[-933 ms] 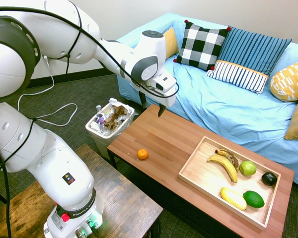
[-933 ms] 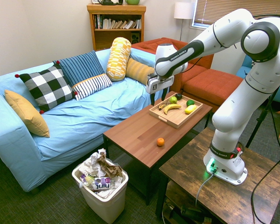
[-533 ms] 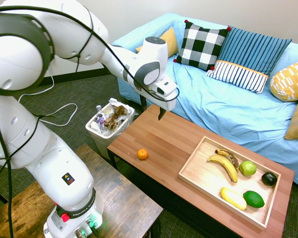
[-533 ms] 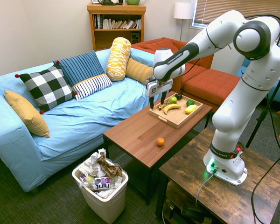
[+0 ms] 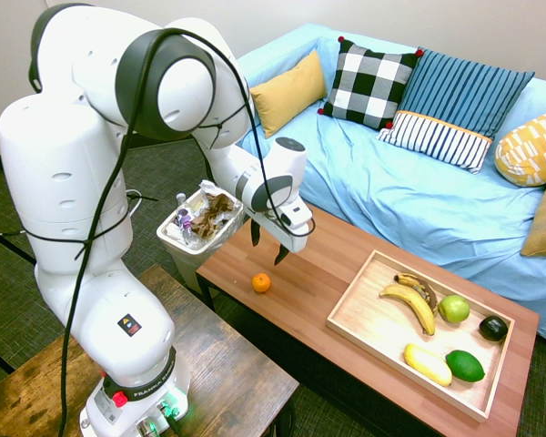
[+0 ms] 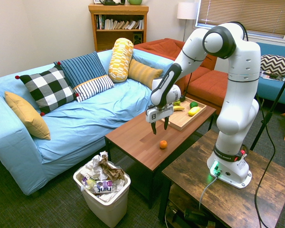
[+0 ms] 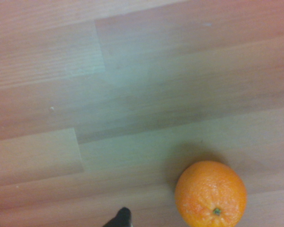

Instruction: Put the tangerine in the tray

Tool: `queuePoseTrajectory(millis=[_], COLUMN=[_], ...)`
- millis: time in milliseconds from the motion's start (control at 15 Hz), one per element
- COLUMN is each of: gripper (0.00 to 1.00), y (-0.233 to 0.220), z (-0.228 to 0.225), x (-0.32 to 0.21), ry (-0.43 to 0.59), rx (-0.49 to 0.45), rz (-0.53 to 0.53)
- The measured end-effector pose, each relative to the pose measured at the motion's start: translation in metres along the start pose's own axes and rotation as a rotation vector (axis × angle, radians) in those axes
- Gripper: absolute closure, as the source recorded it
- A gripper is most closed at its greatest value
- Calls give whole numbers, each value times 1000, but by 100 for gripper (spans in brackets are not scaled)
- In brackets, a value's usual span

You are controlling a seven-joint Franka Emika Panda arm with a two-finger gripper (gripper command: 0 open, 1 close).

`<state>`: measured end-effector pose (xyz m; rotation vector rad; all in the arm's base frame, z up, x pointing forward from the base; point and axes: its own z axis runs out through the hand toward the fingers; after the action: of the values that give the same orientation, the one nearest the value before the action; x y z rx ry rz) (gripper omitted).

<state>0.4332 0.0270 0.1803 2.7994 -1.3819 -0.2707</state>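
Observation:
The small orange tangerine (image 5: 261,283) (image 6: 163,144) (image 7: 210,194) rests on the brown coffee table (image 5: 318,255) near its bin-side end. My gripper (image 5: 267,246) (image 6: 159,126) hangs just above the tabletop, a little up and to the sofa side of the fruit, fingers open and pointing down with nothing between them. The light-wood tray (image 5: 359,314) (image 6: 178,119) lies at the table's other end, holding bananas, a green apple, a yellow fruit, a lime and a dark fruit.
A white waste bin (image 5: 201,221) (image 6: 103,190) full of rubbish stands beside the table's end. The blue sofa (image 5: 419,191) with cushions runs along the table's far side. A dark wooden table (image 5: 209,364) bears the arm.
The arm has dropped lower, so the gripper now hovers close to the tangerine. The fruit has not moved.

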Motion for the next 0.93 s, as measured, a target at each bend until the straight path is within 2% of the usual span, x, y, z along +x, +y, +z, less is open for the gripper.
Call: queuePoseTrajectory(millis=[533,600,933], gripper=[0,100,100], y=[14,13,13], z=[80,84,90], x=[-1,0,12], ry=[-47,-49,-54], rx=[-65,-68,-64], rz=[65,68,81])
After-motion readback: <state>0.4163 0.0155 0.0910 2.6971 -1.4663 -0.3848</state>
